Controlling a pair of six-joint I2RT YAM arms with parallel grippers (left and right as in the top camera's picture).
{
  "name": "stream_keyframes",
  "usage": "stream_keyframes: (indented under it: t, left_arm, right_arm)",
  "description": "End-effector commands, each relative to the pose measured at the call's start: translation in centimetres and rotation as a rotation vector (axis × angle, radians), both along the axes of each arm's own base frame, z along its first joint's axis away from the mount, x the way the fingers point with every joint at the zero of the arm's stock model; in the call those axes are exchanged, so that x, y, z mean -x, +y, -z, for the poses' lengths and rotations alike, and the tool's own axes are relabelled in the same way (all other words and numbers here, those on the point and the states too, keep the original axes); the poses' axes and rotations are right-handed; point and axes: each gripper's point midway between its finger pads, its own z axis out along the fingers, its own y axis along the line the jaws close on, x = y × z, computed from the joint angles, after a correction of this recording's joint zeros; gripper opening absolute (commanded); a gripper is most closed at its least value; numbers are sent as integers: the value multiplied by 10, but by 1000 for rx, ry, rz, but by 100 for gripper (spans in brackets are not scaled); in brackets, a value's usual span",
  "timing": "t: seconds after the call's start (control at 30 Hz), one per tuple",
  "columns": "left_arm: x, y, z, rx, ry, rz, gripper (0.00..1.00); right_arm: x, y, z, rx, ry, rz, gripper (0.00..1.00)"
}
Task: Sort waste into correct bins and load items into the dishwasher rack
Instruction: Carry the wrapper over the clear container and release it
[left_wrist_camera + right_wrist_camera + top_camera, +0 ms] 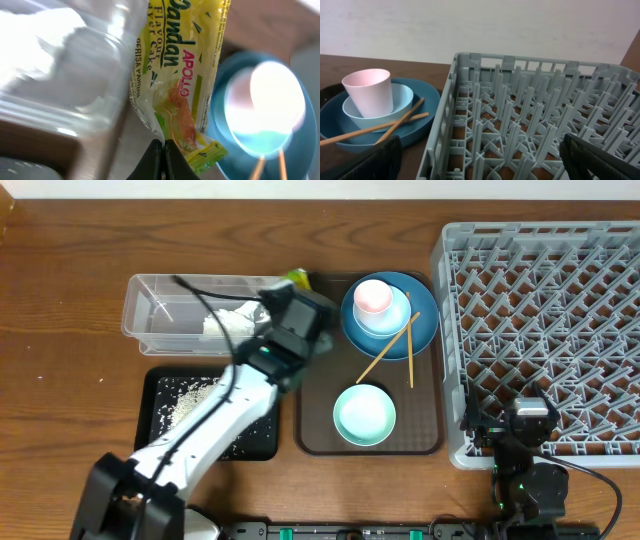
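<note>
My left gripper (pixel 163 149) is shut on the clear edge of the yellow-green snack wrapper (pixel 185 65), beside the clear tub (pixel 170 305). The wrapper also shows past the gripper (pixel 298 279). The crumpled tissue (pixel 232 322) lies in the tub. Rice grains (pixel 185 395) lie in the black tray (pixel 158 435). The pink cup (pixel 373 296) sits in the pale-blue bowl (pixel 390 320) on the blue plate (pixel 422 335), with the chopsticks (pixel 390 352) across it. The mint bowl (pixel 364 416) is in front of them. My right gripper (pixel 480 155) is open over the grey rack's (pixel 540 330) front-left corner.
The plate and mint bowl rest on a dark brown serving tray (pixel 425 435) between the bins and the rack. The rack holds nothing in view. My left arm (pixel 200 430) reaches across the black tray.
</note>
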Motion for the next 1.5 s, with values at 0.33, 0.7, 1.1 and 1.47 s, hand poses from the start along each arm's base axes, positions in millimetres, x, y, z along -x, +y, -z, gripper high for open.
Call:
stream_keyframes:
  t: [0.33,0.7,1.1,1.47]
  left_arm:
    - [-36,122,-4,65,6,-287,6]
    - [-39,146,14,55,47,-347,14]
    - [-34,134,-19,49,-13,-210,49]
    - [48,119,-67,73,41,-27,59]
  right_arm:
    - [0,3,1,-16,3,-12,99]
    - [0,3,1,-16,3,-12,99]
    - [0,3,1,-16,3,-12,99]
    - [0,3,1,-16,3,-12,99]
